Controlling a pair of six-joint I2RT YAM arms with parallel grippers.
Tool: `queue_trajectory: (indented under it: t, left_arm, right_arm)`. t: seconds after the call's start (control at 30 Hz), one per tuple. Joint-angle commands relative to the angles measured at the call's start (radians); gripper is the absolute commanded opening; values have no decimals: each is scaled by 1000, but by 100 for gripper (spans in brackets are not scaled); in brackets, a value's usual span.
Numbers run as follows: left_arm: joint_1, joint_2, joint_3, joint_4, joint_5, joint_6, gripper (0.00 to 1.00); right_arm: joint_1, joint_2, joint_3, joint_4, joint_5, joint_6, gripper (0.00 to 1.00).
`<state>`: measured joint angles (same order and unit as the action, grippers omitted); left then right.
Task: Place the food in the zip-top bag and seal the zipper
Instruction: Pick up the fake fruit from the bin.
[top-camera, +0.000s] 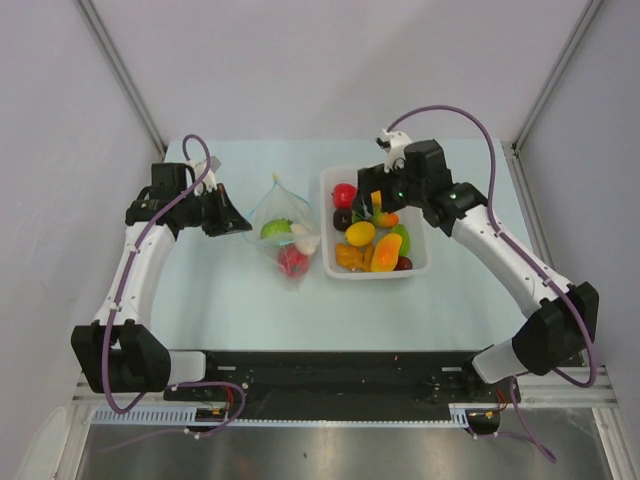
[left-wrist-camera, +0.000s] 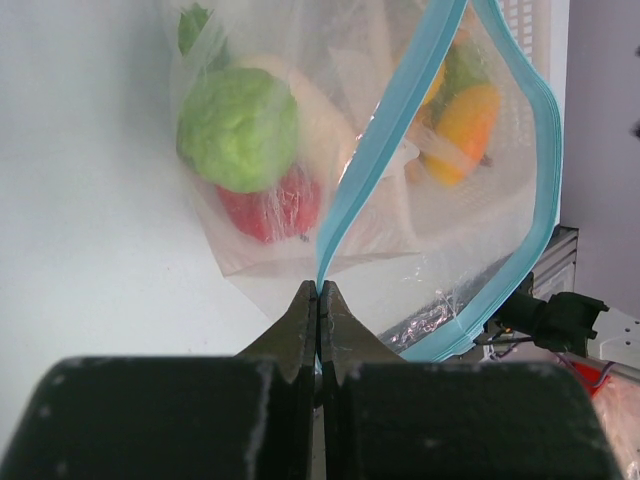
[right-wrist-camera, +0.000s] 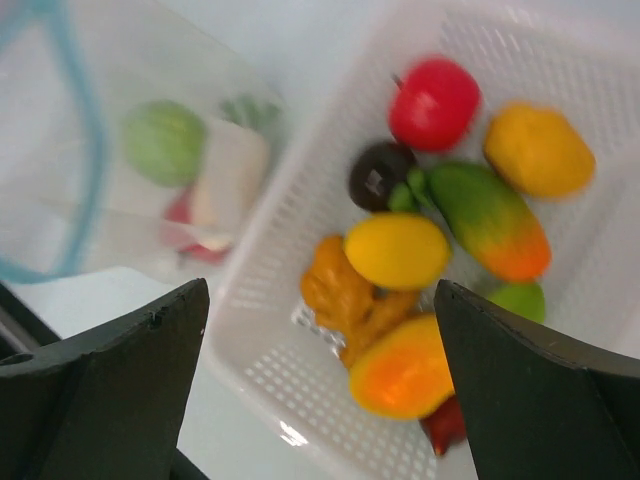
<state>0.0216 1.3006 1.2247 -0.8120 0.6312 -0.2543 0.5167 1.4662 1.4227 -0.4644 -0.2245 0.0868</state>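
The clear zip-top bag (top-camera: 285, 225) lies left of the white basket (top-camera: 330, 262). Its teal zipper (left-wrist-camera: 365, 170) gapes open. Inside it are a green piece (left-wrist-camera: 238, 128), a red piece (left-wrist-camera: 265, 212) and a white piece (right-wrist-camera: 230, 172). My left gripper (left-wrist-camera: 319, 290) is shut on the zipper strip at the bag's left edge. My right gripper (right-wrist-camera: 320, 345) is open and empty above the basket. Under it lie a red apple (right-wrist-camera: 433, 102), a yellow lemon (right-wrist-camera: 396, 250), a dark purple fruit (right-wrist-camera: 380, 174), orange ginger (right-wrist-camera: 345, 295) and an orange-green mango (right-wrist-camera: 488, 220).
The basket also holds an orange piece (right-wrist-camera: 538, 150), a cut orange-yellow fruit (right-wrist-camera: 405, 370) and a lime-green piece (right-wrist-camera: 520, 298). Light blue mat (top-camera: 250, 300) covers the table. Grey walls close in left, right and back. A black rail (top-camera: 330, 375) runs along the near edge.
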Motion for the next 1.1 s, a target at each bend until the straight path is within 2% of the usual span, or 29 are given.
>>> queue_trajectory:
  t: [0.0, 0.13, 0.2, 0.4, 0.67, 0.77, 0.8, 0.93, 1.07]
  left_arm:
    - [-3, -18, 18, 20, 18, -5, 0]
    - [-5, -21, 10, 25, 16, -7, 0]
    - [-3, -24, 10, 22, 10, -3, 0]
    - [-3, -35, 7, 17, -2, 7, 0]
    - [-3, -34, -1, 17, -4, 9, 0]
    - [-3, -32, -1, 16, -5, 12, 0]
    - [-3, -32, -1, 14, -5, 12, 0]
    - [-3, -32, -1, 16, 1, 12, 0]
    - [-3, -31, 6, 11, 2, 13, 0]
  right_arm:
    - [-43, -6, -93, -123, 166, 149, 98]
    - [-46, 57, -117, -206, 255, 243, 91]
    - [-44, 97, -136, -227, 269, 283, 90]
    - [-41, 198, -143, -244, 303, 340, 96]
    - [-43, 284, -142, -192, 289, 366, 94]
    - [-56, 284, -142, -192, 266, 364, 81]
    - [-60, 276, -143, -195, 257, 360, 73]
    - [-84, 204, -143, -209, 194, 318, 51]
    - [-93, 109, -142, -192, 139, 272, 40]
